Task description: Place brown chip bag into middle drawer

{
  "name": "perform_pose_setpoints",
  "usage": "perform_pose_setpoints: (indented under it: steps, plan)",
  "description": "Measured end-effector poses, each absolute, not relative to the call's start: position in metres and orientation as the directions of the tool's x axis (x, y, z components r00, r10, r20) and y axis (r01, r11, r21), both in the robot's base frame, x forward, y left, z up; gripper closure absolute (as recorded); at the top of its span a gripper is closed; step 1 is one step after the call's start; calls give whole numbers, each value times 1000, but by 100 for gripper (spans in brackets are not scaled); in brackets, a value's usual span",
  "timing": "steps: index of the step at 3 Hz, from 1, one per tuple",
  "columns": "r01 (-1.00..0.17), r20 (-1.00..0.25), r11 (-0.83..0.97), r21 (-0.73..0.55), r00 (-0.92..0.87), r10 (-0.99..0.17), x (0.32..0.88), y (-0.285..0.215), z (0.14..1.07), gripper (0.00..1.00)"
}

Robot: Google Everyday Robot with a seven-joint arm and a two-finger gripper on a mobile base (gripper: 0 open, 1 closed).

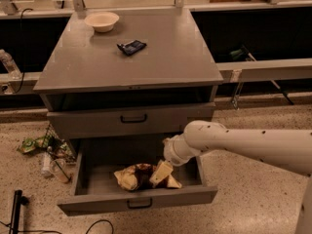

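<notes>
The brown chip bag (pixel 131 176), tan-yellow with dark brown patches, lies crumpled on the floor of the open middle drawer (pixel 97 179). This drawer is pulled out at the bottom of the grey cabinet, with a slim front panel and a small black handle (pixel 140 204). My gripper (pixel 161 172) reaches down into the drawer from the right on a white arm (pixel 243 145). It sits right on the bag's right part.
A closed drawer with a taller front panel (pixel 131 119) is above the open one. On the cabinet top (pixel 161 57) are a beige bowl (pixel 101 21) and a small dark blue wrapper (pixel 131 47). Litter and bottles (pixel 48 152) lie on the floor at left. A black post (pixel 15 208) stands at lower left.
</notes>
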State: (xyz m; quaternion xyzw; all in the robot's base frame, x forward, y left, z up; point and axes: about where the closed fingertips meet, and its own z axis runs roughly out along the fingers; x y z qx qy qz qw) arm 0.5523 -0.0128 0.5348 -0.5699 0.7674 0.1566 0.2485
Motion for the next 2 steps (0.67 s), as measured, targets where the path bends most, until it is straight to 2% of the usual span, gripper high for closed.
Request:
perform_pose_setpoints:
  steps: [2]
  plan:
    - [-917,-658,390,-79,-246,-711,494,-59,632,44]
